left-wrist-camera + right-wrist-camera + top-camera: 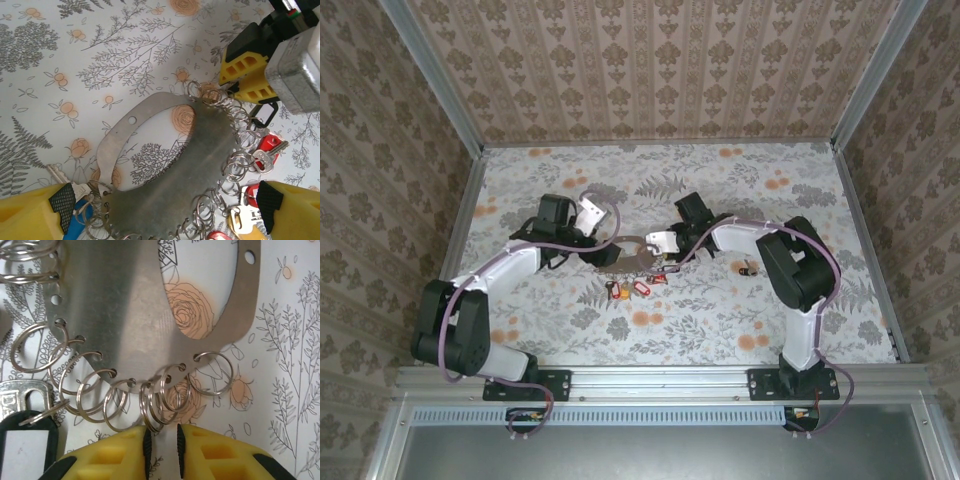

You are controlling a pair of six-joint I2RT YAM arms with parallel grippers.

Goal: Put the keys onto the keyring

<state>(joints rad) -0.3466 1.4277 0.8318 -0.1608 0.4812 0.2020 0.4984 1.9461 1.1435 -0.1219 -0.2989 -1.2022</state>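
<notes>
The keyring (200,165) is a flat grey metal crescent plate (115,305) whose edge holes carry several small split rings; it lies on the table (625,257). Keys with red (267,150), yellow (245,225) and blue (80,225) heads hang on rings at its rim, red ones showing from above (632,288). My left gripper (165,205) is open wide, its pads (62,205) on either side of the plate's broad part. My right gripper (162,440) is at the plate's rim with a narrow gap between its jaws; one split ring (160,405) reaches just between the fingertips, against the left pad (147,440).
A black-tagged key (25,445) and a silver key (20,390) lie left of the right fingers. One dark key (748,268) lies alone on the floral table right of the plate. The right gripper's yellow fingers (245,75) sit close to the left one. Patterned walls enclose the table.
</notes>
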